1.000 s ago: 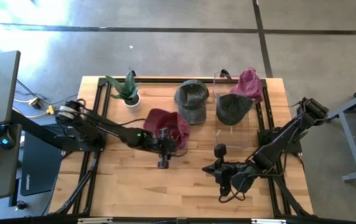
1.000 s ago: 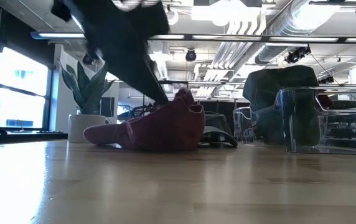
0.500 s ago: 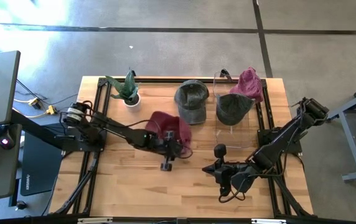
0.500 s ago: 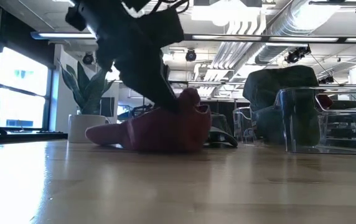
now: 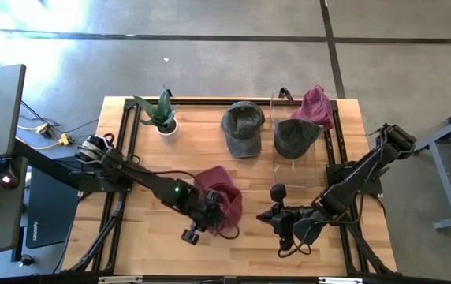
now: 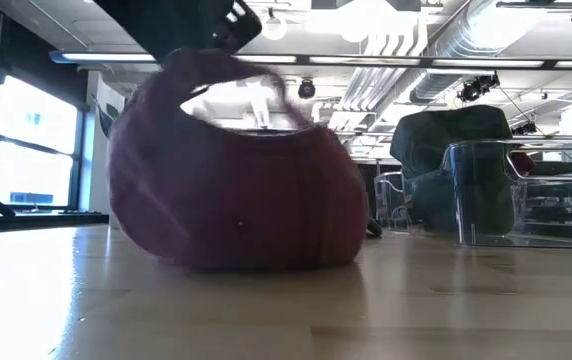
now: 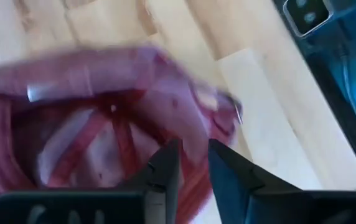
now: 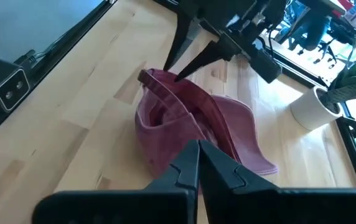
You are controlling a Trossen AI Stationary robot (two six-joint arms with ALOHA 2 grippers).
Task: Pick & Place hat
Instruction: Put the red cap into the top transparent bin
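Hat [image 5: 219, 207] is released at its rim by the left gripper [image 5: 207, 213], toward six o'clock of the table [image 5: 147, 244] — a thin hold, so slipping is risked; the right gripper [image 5: 277, 214] is kept closed, empty.

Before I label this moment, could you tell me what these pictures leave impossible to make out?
- Left wrist view: the red hat is motion-blurred, so where the left gripper released it is unclear.
- Low view: the red hat hides the grey hat and most of the potted plant.
- High view: the clear bin contents beneath the dark hat are covered.
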